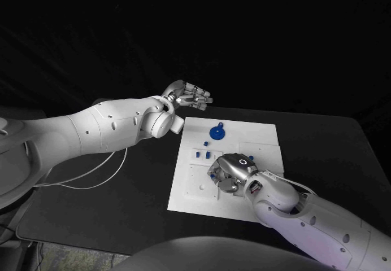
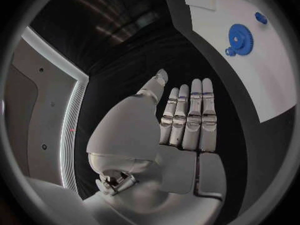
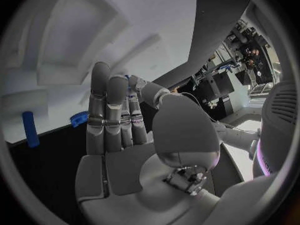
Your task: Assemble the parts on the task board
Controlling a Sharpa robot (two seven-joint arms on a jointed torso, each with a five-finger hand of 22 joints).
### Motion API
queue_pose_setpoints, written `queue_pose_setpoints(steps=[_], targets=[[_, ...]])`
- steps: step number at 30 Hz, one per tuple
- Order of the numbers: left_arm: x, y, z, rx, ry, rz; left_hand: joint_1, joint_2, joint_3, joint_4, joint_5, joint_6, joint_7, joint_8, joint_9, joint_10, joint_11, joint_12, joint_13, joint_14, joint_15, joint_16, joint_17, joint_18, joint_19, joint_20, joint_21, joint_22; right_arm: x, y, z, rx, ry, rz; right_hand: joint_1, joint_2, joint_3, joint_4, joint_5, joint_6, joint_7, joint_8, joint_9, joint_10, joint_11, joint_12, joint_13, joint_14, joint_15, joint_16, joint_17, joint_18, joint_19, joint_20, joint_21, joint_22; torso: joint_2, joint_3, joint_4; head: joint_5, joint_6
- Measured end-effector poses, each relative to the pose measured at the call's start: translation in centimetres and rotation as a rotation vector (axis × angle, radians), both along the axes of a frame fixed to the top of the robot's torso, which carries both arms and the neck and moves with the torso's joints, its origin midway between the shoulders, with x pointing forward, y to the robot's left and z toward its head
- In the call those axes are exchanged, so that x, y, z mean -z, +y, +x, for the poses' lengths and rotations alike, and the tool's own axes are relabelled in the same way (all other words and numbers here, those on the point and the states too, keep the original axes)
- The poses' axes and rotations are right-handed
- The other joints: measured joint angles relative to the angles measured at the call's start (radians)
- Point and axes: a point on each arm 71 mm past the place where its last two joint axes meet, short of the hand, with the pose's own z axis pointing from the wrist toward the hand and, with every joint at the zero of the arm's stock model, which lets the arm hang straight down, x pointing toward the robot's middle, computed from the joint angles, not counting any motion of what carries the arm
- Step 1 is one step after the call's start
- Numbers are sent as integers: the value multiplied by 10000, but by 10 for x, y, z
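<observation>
With the left hand (image 1: 189,94) open and idle beyond the task board (image 1: 261,132), the right hand (image 1: 232,172) hovers with a small blue part held at its fingertips, so the next move seems a precise placing of it.

A matte black table top (image 1: 106,186) spreads out under and past the fingers (image 2: 187,117) of the left hand (image 2: 178,152). Beyond their tips, behind the table's far edge, hangs a plain black backdrop (image 1: 244,45) with no visible seams. To the thumb side of those fingers stands a grey wall panel (image 2: 37,115) edged by a bright white ribbed strip (image 2: 74,110); above it a dark glossy surface (image 2: 106,20) carries pale streaks of reflected light. Off the thumb side of the fingers (image 3: 100,105) of the right hand (image 3: 125,140), dark cluttered desks and equipment (image 3: 219,82) stand on a brightly lit pale floor (image 3: 253,127).
</observation>
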Motion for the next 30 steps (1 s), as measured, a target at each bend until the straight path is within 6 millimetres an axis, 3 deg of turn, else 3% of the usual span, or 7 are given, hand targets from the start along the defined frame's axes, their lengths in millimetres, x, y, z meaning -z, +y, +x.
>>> queue_pose_setpoints(steps=[4,8,11,13,18,24,30], targets=[[0,0,0,30,67,3,0,0,0,0,0,0,0,0,0,-24,24,0,0,0,0,0,0,0,0,0,0,-14,2,-2,0,63,25,-21,-223,-135,-389,49,344,-376,158,4,-55,-493,126,10,-3,-17,6,1,-18,145,63,64,-32,5,0,1,-1,-1,1],[1,0,0,50,115,7,0,0,-27,-27,0,0,0,0,0,-24,24,0,0,0,0,0,0,0,0,0,0,-26,2,-4,-1,132,36,88,-343,-626,-1010,63,603,-1149,359,62,-95,-1728,484,-27,-44,-19,242,1,-14,228,214,217,-124,22,-1,5,-4,-6,5],[1,1,0,51,144,12,0,0,-53,-1,0,0,0,0,0,-60,-11,0,0,-35,35,0,0,0,0,0,0,-46,2,-6,-2,207,27,216,-62,-727,-1981,90,672,-1369,325,61,-95,-2244,627,-77,-66,-64,350,62,-12,453,263,409,-307,-60,0,12,-4,-8,14],[1,2,0,47,158,17,0,0,-53,-1,0,0,0,0,0,-59,-11,0,0,-35,35,0,0,0,0,0,0,-46,2,-7,-3,255,2,315,213,-710,-2666,128,707,-1468,250,62,-94,-2491,665,-60,-50,-117,402,63,-49,470,321,467,-465,-191,2,17,-4,-13,20],[1,4,0,25,182,29,0,0,-53,-1,0,0,0,0,0,-60,-11,0,0,-35,35,0,0,0,0,0,0,-46,-4,-15,-5,463,-130,589,347,-815,-3262,241,1124,-1485,236,61,-94,-2567,677,-57,-43,-147,435,64,-108,470,382,530,-594,-235,3,17,-5,-27,33],[1,6,0,-5,202,44,0,0,-53,-1,0,0,0,0,-1,-59,-11,0,0,-35,35,0,0,0,-1,-1,0,-73,-27,-32,1,1041,-511,1096,347,-815,-3339,295,1173,-1485,236,61,-93,-2379,609,-57,-44,-151,439,99,-124,466,391,539,-642,-251,-6,12,-16,-117,111],[2,8,-1,-32,213,56,42,41,-53,-1,0,0,0,0,0,-59,-11,0,0,-35,35,0,0,0,0,-1,0,-86,-55,-58,16,1772,-906,1484,181,-914,-2184,205,862,-1412,309,61,-93,-1710,437,-57,-44,-55,379,232,-45,459,430,423,-642,-127,-9,5,-22,-255,235]])
